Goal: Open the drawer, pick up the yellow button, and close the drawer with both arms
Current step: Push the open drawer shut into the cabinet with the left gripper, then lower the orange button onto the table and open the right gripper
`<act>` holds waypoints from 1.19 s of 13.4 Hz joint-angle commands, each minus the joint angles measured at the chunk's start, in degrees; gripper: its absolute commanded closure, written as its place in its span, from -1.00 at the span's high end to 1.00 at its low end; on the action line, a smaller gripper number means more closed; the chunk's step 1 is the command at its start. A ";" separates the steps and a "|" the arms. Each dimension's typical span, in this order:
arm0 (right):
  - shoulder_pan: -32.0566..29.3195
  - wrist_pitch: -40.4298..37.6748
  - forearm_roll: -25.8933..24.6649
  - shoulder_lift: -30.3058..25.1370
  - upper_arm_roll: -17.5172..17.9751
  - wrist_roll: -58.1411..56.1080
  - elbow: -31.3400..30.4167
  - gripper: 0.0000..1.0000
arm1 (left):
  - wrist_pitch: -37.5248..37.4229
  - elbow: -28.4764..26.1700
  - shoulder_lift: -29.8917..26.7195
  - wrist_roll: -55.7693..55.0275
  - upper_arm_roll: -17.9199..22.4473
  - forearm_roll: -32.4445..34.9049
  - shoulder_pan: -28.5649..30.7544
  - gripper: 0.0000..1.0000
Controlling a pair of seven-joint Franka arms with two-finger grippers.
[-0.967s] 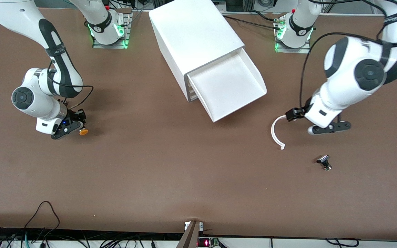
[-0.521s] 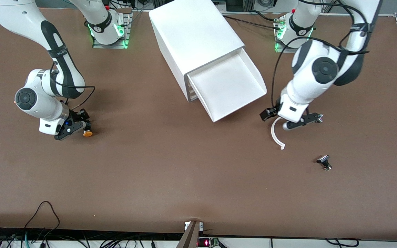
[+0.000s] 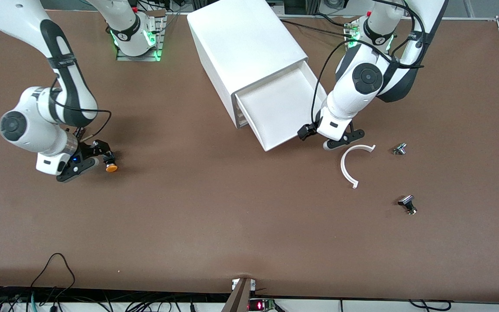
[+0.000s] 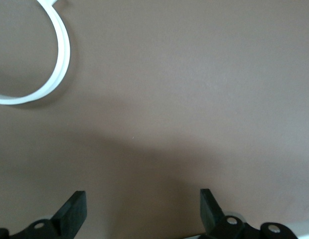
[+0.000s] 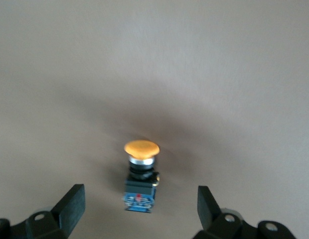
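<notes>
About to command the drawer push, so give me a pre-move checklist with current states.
1. Button out of the drawer: ok, it lies on the table near the right arm's end.
2. Right claw released: ok, fingers spread wide, touching nothing, button lying between them.
3. Left claw free: ok, open and holding nothing.
4. Left claw placed for the push: ok, it sits by the drawer's front corner.
5. Drawer tray clear inside: ok for the visible part; the corner under the left arm is hidden.
6. Path clutter: ok, the white curved strip lies clear of the drawer's front.
</notes>
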 commanded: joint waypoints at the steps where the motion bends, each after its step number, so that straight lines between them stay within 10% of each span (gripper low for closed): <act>1: -0.51 -8.80 3.83 -1.16 1.23 -0.79 7.09 1.00 | 0.59 -4.09 -1.07 0.49 -4.93 -3.47 0.02 1.00; 11: -0.51 -26.57 3.57 -12.30 8.10 23.46 15.99 1.00 | -7.75 -5.68 -1.51 0.41 -16.81 -8.13 0.02 1.00; 16: -0.42 -34.82 -10.98 -16.54 6.07 29.06 18.36 1.00 | -9.26 -5.16 -1.95 3.56 -15.33 -6.99 1.94 1.00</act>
